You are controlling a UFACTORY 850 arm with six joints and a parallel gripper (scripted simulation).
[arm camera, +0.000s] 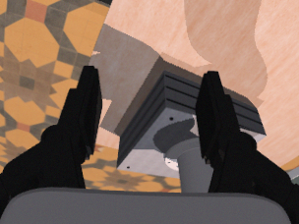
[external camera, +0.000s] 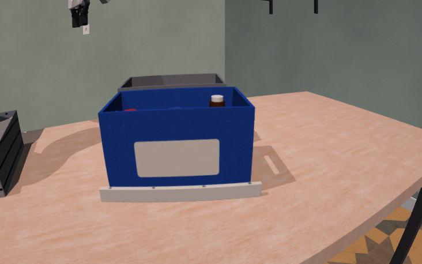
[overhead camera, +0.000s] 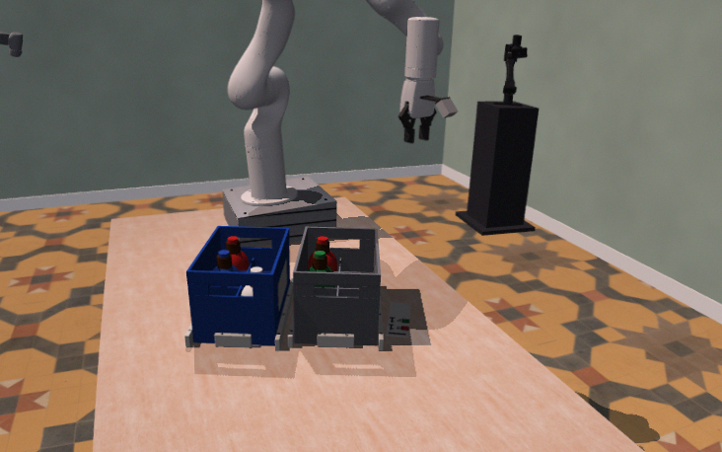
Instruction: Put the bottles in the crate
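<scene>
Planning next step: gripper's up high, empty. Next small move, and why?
Probably just hold the black two-finger gripper open and high. It grips nothing, and the grey plastic crate already has a red-capped bottle and a green-capped bottle standing in it, matching the green and red lines on the white paper pick list. Its counts are too small to read.
</scene>
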